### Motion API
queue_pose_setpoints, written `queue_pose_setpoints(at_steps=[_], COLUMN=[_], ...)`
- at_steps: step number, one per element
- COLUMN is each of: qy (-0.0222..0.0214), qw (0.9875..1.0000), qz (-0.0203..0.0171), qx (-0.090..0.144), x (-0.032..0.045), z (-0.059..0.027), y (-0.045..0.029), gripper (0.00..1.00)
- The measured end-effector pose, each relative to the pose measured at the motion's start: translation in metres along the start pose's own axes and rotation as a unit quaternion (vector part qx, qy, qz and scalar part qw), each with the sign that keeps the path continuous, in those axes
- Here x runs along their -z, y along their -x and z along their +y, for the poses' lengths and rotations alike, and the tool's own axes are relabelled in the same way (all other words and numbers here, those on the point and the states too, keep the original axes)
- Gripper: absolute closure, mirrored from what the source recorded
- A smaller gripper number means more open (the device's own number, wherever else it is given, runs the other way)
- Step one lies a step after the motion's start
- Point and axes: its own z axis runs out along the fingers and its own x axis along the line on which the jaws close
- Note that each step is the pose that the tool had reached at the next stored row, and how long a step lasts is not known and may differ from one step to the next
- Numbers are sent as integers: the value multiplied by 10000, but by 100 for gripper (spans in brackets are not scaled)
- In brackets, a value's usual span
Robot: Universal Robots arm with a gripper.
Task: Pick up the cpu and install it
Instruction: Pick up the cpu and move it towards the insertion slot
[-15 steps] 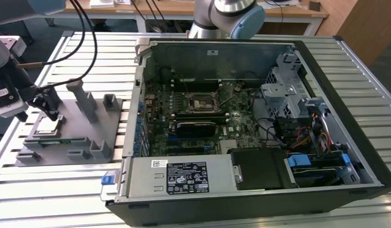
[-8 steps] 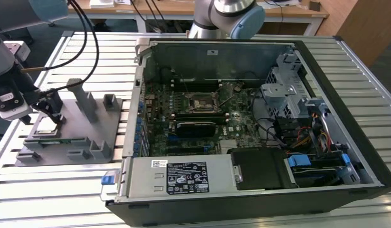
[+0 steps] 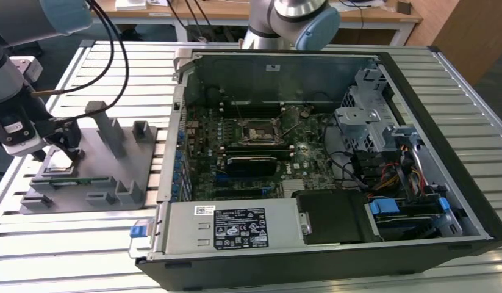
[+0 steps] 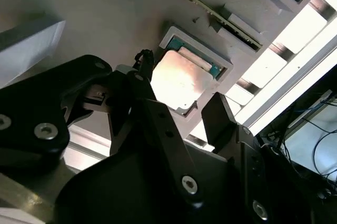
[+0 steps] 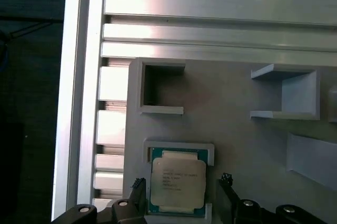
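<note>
The black gripper (image 5: pixel 182 183) hangs partly open, fingers flanking the small silver-topped square cpu (image 5: pixel 178 179) seated in a grey plastic holder (image 5: pixel 237 124).

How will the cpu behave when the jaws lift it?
Likely stiff: the cpu is a flat, metal-topped plate. Probably slick; its top glares in the second wrist view. Could snag if tilted, since it sits in a walled pocket of the fixture.
</note>
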Motion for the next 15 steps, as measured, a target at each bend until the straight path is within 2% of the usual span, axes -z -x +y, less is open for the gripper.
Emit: queue_pose_setpoints(at_steps=[15], qy=[0], qw=[10000], qz=[0], qx=[0], x=[-130], z=[24], y=[-24], gripper=[36])
